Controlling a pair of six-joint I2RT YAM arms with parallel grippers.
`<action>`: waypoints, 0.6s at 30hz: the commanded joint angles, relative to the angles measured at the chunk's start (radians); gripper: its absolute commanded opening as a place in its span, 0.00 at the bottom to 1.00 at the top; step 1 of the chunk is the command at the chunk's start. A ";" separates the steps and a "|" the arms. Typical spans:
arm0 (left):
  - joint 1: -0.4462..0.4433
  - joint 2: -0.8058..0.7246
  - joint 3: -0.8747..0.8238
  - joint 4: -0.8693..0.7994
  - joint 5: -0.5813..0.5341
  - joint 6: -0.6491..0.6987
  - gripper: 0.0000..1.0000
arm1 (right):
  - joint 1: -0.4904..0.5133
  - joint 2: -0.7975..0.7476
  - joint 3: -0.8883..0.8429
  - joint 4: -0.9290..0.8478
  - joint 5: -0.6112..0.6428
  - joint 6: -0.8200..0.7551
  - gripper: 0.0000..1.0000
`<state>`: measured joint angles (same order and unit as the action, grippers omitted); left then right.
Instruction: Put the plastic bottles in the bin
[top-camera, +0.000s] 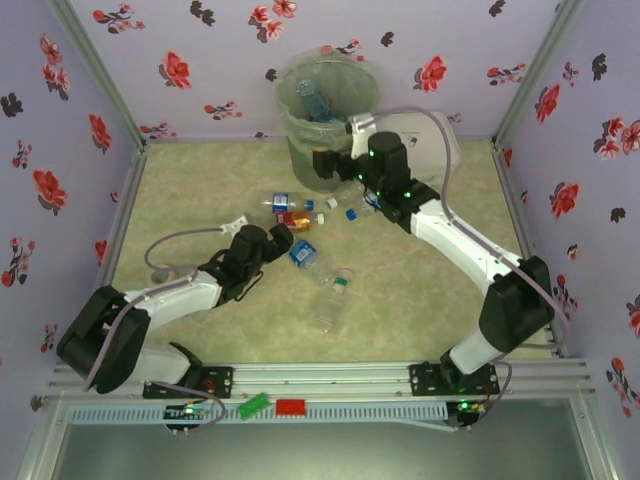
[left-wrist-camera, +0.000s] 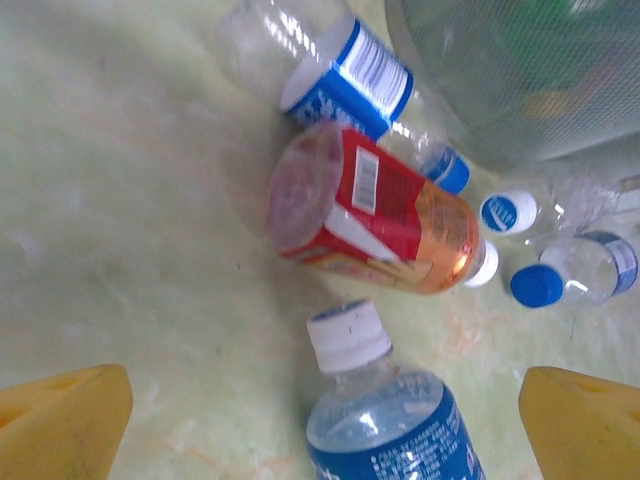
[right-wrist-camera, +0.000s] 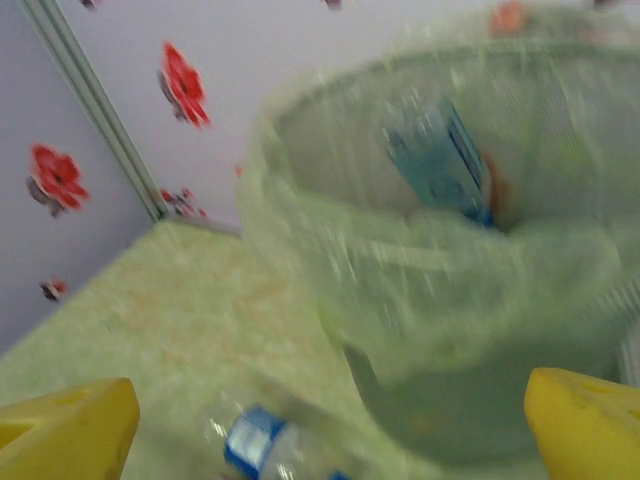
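A pale green mottled tabletop sits inside lilac flowered walls. Left of and nearer than the tall round grey-green bag-lined bin, the left gripper hangs spread over a red-orange labelled bottle and a blue-labelled clear bottle. Small blue-capped clear bottles lie at the bin's foot, and one blue-labelled bottle is inside it. The right gripper, facing the bin, is spread and empty.

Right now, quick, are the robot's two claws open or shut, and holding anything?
Left gripper: open, holding nothing.
Right gripper: open, holding nothing, facing the bin.
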<state>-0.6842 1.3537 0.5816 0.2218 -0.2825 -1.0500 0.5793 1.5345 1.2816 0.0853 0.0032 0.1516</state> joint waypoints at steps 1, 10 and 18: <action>-0.043 0.027 0.059 -0.072 -0.040 -0.099 1.00 | 0.021 -0.093 -0.136 0.018 0.119 0.056 1.00; -0.099 0.084 0.139 -0.238 0.034 -0.117 1.00 | 0.036 -0.184 -0.382 0.015 0.232 0.173 1.00; -0.107 0.243 0.336 -0.422 0.084 -0.105 1.00 | 0.036 -0.145 -0.363 0.057 0.216 0.175 1.00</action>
<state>-0.7807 1.5578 0.8463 -0.0811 -0.2230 -1.1500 0.6090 1.3758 0.8963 0.1051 0.1997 0.3080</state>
